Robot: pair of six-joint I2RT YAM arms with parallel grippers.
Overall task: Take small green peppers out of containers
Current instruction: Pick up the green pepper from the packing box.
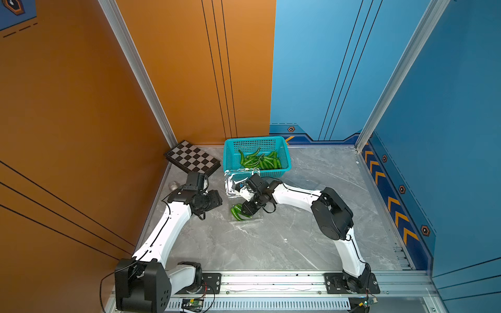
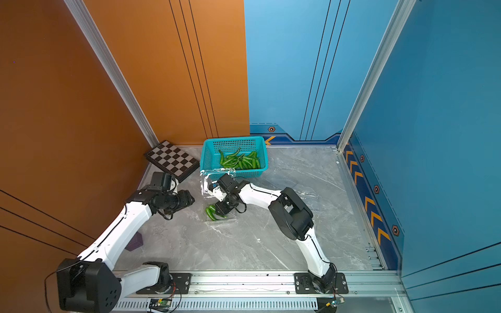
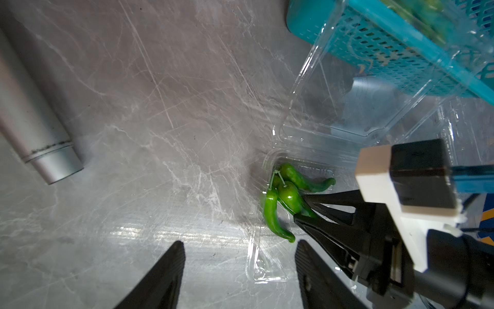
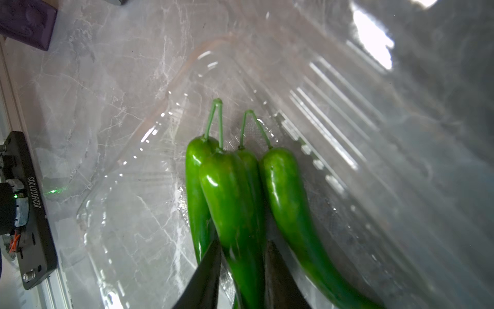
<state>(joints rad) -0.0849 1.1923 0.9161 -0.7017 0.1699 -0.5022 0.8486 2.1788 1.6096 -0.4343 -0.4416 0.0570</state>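
Four glossy, slender small green peppers [image 4: 232, 200] lie bunched in the open clear thin-plastic clamshell container [image 3: 267, 270] mid-table. The right gripper [image 4: 242, 251] pinches the top one mid-body. They look light, firm and slick, so the body gives a better hold than the thin stem. The left gripper [image 3: 238, 248] hangs nearby, spread and empty. The container's raised lid [image 3: 347, 107] and the teal perforated plastic basket [image 3: 387, 45] crowd the far side.

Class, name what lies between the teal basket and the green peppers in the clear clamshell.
The clamshell's opened clear lid lies between the teal basket and the peppers; the left wrist view shows it plainly.
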